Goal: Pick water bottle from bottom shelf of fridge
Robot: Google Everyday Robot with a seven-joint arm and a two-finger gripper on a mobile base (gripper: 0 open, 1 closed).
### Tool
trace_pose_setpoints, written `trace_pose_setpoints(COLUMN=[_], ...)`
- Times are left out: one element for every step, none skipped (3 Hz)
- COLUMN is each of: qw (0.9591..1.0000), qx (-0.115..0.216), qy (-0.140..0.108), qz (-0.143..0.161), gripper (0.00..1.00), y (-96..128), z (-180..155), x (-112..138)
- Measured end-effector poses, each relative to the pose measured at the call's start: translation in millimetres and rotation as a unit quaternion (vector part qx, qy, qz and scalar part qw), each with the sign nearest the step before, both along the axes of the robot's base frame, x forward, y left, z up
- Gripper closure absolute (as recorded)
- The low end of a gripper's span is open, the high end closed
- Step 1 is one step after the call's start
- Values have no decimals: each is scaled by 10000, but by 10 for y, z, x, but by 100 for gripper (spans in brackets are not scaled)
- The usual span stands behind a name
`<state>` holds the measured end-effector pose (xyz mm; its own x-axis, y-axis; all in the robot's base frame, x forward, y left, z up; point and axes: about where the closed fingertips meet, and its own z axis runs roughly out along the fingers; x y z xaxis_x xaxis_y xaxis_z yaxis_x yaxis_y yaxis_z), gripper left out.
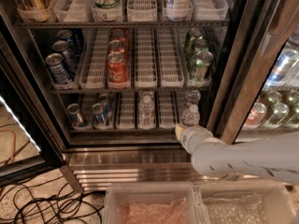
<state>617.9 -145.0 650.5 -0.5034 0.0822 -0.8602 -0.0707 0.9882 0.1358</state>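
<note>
The white arm (247, 160) reaches in level from the right, tapering through a thick wrist (200, 140) to the hand (181, 129), held low, pointing up-left.

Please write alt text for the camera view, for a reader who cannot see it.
The robot's gripper is at the front edge of the bottom shelf of the fridge, just in front of a water bottle in the rightmost lane. Soda cans stand at its left and another bottle in the middle.

Matt hand (182, 129) by clear plastic water bottle (190, 116)
</note>
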Motion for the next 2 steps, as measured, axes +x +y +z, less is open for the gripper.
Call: trace_pose_setpoints(qw=[9980, 9906], qx=[211, 499], qy=[559, 1166], qz=[202, 520], gripper=[100, 100], y=[141, 368], z=[-102, -230], x=[-369, -759])
